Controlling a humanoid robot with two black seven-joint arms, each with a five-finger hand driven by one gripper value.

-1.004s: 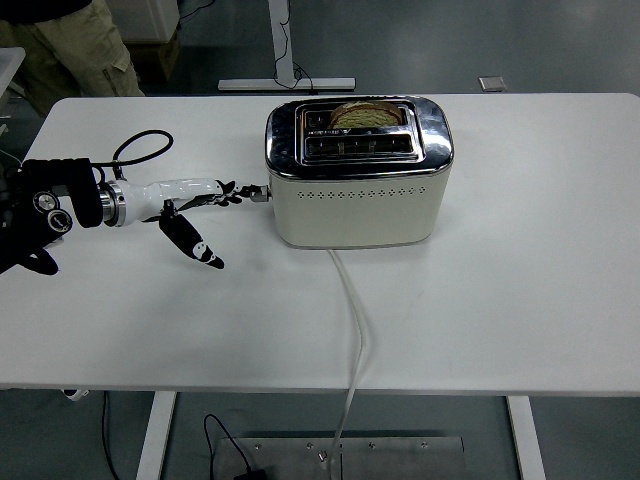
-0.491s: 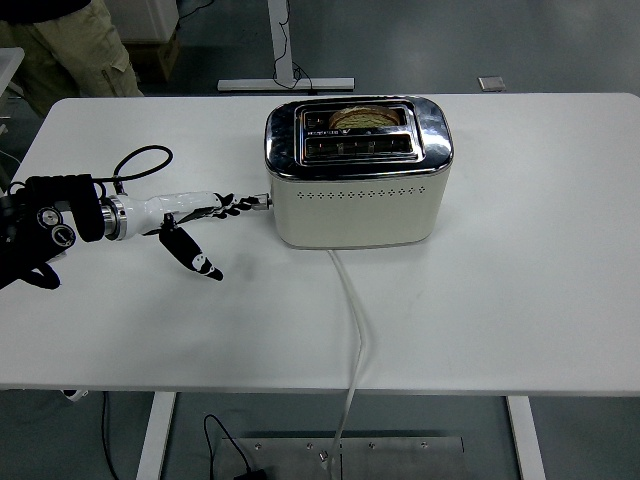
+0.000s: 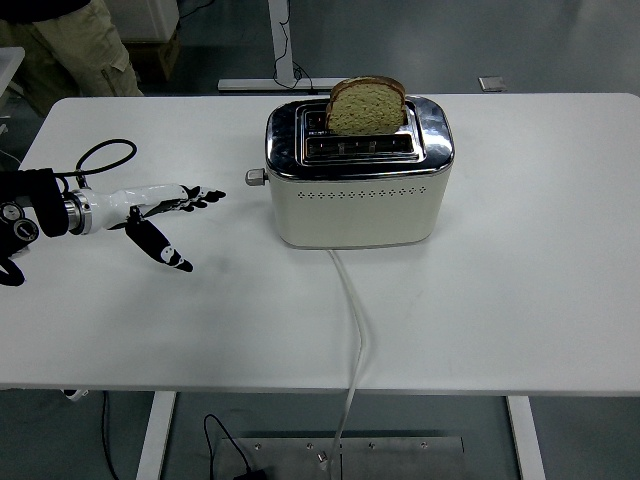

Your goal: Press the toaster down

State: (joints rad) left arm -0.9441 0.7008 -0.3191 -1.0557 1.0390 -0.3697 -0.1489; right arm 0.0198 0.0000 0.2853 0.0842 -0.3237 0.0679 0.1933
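A white table (image 3: pixel 520 300) fills the scene, with a grey floor, desk legs and a standing person's trouser legs (image 3: pixel 75 50) visible beyond its far edge. The cream-and-chrome toaster (image 3: pixel 357 185) sits at the centre of the table, slightly toward the far side, its long axis running left to right across the view. A slice of bread (image 3: pixel 367 106) stands well up out of the rear slot, and the lever knob (image 3: pixel 256 177) projects from the toaster's left end, high on that face. A white power cord (image 3: pixel 355 330) trails from the toaster's front over the near edge.

The robot's left hand (image 3: pixel 160 212) lies low over the table to the left of the toaster, fingers spread and pointing toward it, thumb angled toward the near edge, holding nothing. The lever sits to the hand's right and a little farther back, with clear table between them. The hand appears to hover just above the surface, though contact is hard to rule out from this angle. The right arm is out of view, so the left hand is the only one placed to press.
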